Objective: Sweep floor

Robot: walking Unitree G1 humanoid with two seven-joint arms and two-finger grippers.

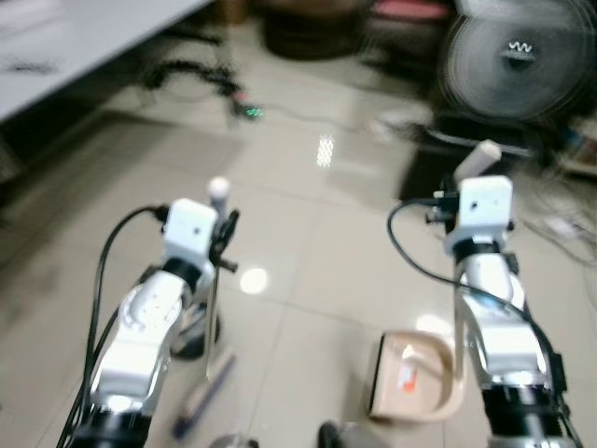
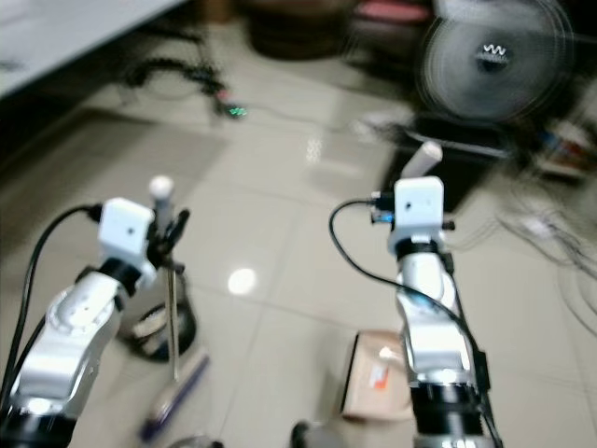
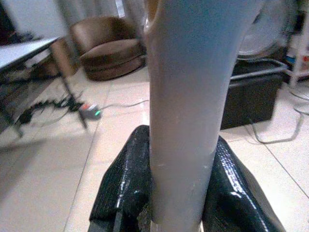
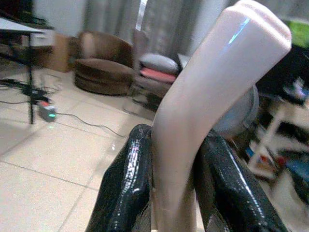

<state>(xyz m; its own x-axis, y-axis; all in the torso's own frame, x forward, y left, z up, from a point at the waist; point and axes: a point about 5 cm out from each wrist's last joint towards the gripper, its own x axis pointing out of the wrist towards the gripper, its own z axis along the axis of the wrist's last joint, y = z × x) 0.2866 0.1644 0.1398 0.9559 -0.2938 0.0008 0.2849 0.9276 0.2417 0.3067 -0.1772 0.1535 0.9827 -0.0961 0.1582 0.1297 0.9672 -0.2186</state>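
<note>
Gripping a thin upright broom (image 1: 213, 308) by its pole, the left hand (image 1: 225, 238) keeps the purple-edged brush head down on the pale tiled floor (image 1: 308, 215), while the right hand (image 1: 476, 173) is clamped on the pinkish handle of a beige dustpan (image 1: 415, 376) resting on the tiles beside the right arm. Open tiles stretch ahead between the arms, bounded by a tabletop (image 1: 65, 47) at far left, cables (image 1: 191, 75) and a big fan (image 1: 518, 56) at far right. What lies in the pan is a small orange-and-white scrap.

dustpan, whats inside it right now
The dustpan on the floor holds a small orange-and-white scrap. Its right side is just left of the right arm, so that part is seen too.
</note>
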